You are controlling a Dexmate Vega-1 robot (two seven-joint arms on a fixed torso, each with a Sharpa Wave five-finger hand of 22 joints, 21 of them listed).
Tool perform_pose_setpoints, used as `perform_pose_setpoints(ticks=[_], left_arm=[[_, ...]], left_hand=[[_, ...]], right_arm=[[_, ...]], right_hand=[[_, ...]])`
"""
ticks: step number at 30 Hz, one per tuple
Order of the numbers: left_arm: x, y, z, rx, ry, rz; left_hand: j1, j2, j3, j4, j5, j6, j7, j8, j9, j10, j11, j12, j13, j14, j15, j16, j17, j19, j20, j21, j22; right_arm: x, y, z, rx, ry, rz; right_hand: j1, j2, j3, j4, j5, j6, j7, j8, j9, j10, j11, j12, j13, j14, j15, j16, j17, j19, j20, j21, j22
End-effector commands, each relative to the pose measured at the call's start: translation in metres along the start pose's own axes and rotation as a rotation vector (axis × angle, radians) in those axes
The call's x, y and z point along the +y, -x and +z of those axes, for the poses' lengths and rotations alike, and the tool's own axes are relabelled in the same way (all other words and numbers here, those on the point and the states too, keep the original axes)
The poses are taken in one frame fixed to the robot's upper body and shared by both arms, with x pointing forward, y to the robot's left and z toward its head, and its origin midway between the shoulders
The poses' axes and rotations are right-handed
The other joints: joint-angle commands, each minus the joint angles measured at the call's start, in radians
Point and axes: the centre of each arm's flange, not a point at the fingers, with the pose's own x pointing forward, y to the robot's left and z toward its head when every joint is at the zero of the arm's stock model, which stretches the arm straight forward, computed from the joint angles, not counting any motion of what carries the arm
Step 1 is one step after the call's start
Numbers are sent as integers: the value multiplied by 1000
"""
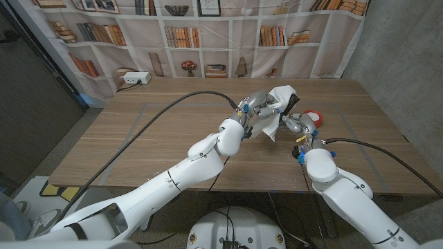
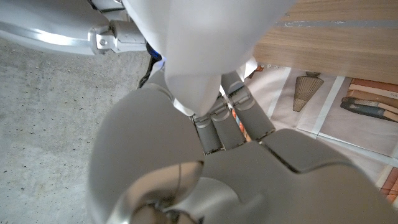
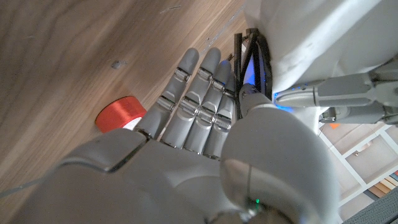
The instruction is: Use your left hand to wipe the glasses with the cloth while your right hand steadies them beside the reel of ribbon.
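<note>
The white cloth (image 1: pixel 275 123) hangs from my left hand (image 1: pixel 255 105), which grips it above the table's right middle. In the left wrist view the cloth (image 2: pixel 205 43) drapes over the fingers of that hand (image 2: pixel 217 127). Black-framed glasses (image 1: pixel 292 104) stick up beside the cloth, and my right hand (image 1: pixel 297 126) holds them from below. The right wrist view has the dark frame (image 3: pixel 249 56) against this hand's thumb and fingers (image 3: pixel 199 106), with the cloth (image 3: pixel 311 43) pressed on it. A red reel of ribbon (image 1: pixel 315 117) (image 3: pixel 121 113) lies on the wood just right of the right hand.
A white power strip (image 1: pixel 135 78) sits at the table's back left. A black cable (image 1: pixel 173 107) runs along my left arm over the table (image 1: pixel 138 138). A printed bookshelf backdrop hangs behind the far edge.
</note>
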Motion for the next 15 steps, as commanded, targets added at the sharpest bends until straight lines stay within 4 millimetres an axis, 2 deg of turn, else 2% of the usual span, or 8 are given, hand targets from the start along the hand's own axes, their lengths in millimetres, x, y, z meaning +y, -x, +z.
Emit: perform_pose_setpoints(ticks=[1, 9, 15], left_arm=[[10, -2, 10, -26, -4, 39], [23, -8, 29, -86, -22, 97], [31, -8, 35, -110, -19, 129]], left_hand=[[-4, 2, 8, 1, 7, 9, 0, 4, 7, 33, -25, 1, 5, -4, 4, 2, 1, -8, 0, -4, 4], [-6, 2, 11, 2, 7, 8, -1, 3, 9, 33, -25, 1, 6, -6, 2, 1, 1, -9, 1, -4, 5], [-8, 2, 12, 2, 7, 9, -2, 2, 8, 34, -25, -1, 5, -8, 1, 1, 1, -10, 1, -4, 5]], right_arm=[[0, 6, 0, -7, -3, -1], [0, 11, -2, -5, 5, 16], [1, 14, -1, -11, 10, 13]], right_hand=[[1, 6, 4, 0, 7, 9, -5, 3, 2, 0, -2, -2, 4, 7, -24, -2, 4, -1, -126, 6, 2], [1, 6, 4, -1, 7, 9, -6, 3, 2, -4, -1, -3, 5, 6, -24, -2, 4, -2, -126, 8, 1], [1, 6, 4, -1, 7, 7, -7, 3, 3, -1, -1, -2, 5, 6, -24, -2, 4, -4, -126, 9, 1]])
